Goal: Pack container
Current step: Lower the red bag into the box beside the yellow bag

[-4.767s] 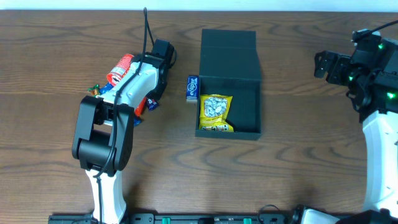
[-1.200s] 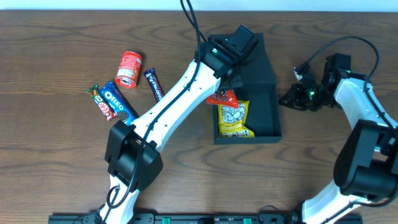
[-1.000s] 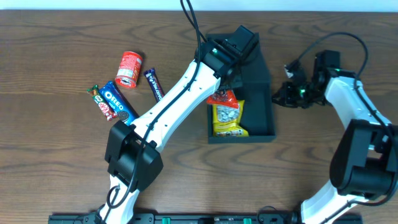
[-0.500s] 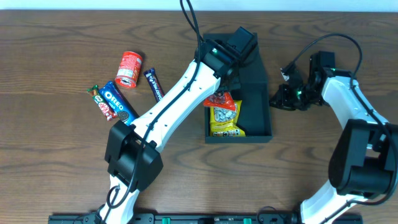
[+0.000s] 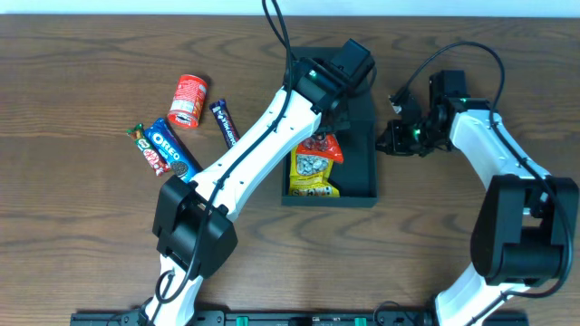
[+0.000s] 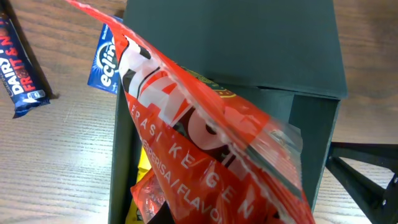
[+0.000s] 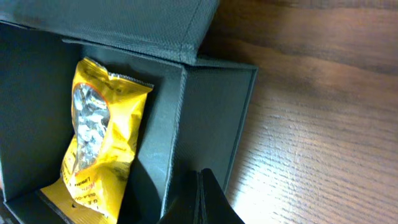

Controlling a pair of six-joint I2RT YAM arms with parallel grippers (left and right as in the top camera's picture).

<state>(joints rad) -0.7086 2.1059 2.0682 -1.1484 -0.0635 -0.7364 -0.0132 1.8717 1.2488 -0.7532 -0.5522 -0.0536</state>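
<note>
**A:** Container status?

**B:** Partly packed. Near end first: yellow snack pack lying inside, just nearside of left claw. Clamped in left claw: red snack pack, hanging over the tray, not yet released. Right claw pinched shut on nothing, tips touching the outer right wall.

**A:** Left to do?

**B:** Dropping the red one, probably. Then the loose stuff. Just beside the left wall, by left claw: blue gum pack. Well off to that claw's left: Oreo pack, chocolate bar, red can. Lid closing last, at a guess.

**A:** Position, orientation?

**B:** Directly under left claw, just left of right claw. Long axis running near-to-far. Open tray at near end, mouth up. Flap lid laid back at far end.
</note>
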